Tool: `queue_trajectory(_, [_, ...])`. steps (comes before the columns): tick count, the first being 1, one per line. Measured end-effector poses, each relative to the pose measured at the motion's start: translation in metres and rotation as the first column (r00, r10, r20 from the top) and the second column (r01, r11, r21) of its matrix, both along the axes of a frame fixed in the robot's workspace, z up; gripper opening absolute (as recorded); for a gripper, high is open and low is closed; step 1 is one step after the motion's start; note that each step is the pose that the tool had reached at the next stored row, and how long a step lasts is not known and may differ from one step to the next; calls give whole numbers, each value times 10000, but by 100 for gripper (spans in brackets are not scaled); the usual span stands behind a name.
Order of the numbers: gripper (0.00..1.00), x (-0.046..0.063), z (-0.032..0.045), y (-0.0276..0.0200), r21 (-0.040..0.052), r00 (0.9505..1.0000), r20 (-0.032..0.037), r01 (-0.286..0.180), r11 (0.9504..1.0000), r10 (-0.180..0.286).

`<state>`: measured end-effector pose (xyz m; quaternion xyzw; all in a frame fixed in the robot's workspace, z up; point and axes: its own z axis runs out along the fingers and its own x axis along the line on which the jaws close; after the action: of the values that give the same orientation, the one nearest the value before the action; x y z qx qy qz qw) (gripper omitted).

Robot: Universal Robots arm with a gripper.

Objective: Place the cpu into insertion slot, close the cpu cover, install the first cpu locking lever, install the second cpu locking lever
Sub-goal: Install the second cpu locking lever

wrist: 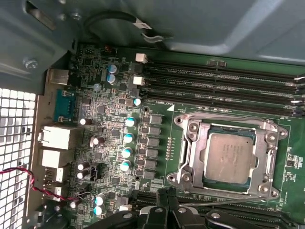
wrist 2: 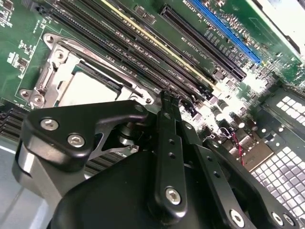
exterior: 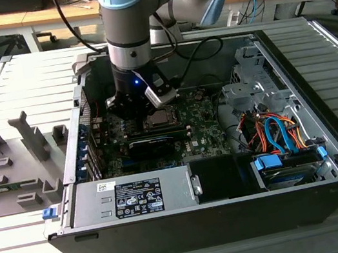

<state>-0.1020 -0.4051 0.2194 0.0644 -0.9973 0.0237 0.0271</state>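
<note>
The cpu (wrist: 228, 157), a silver-grey square chip, lies flat in the black insertion slot (wrist: 228, 129) on the green motherboard. The cpu cover (wrist: 264, 157), a metal frame, is down around it, and both show in the second wrist view as cpu (wrist 2: 88, 89) and cover (wrist 2: 112, 64). A thin locking lever (wrist: 224, 201) runs along the socket's side nearest my gripper (wrist: 164, 194). Its black fingers (wrist 2: 167, 138) are shut together, their tips right by the socket's edge at the lever's end. From the exterior view, the gripper (exterior: 145, 104) hangs low inside the case beside the cpu (exterior: 160, 119).
Long black memory slots (wrist: 224, 78) run beside the socket. The open computer case (exterior: 328, 138) walls in the board, with a power supply (exterior: 136, 198) in front and drive bays with orange and blue cables (exterior: 278, 133) at the exterior view's right. Grey fixtures (exterior: 11, 161) stand outside.
</note>
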Motion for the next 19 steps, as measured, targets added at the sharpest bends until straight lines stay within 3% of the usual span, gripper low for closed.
queue_trajectory(5, [11, -15, -19, 0, 5, 10000, -1, -50, 10000, 50])
queue_trajectory(11, [11, -17, -122, 4, 5, 9999, 0, -105, 9999, 105])
queue_trajectory(17, [11, -16, -160, 83, 8, 9999, 1, -122, 9999, 122])
queue_trajectory(19, [11, -16, -160, 85, 6, 9999, 3, -127, 9999, 127])
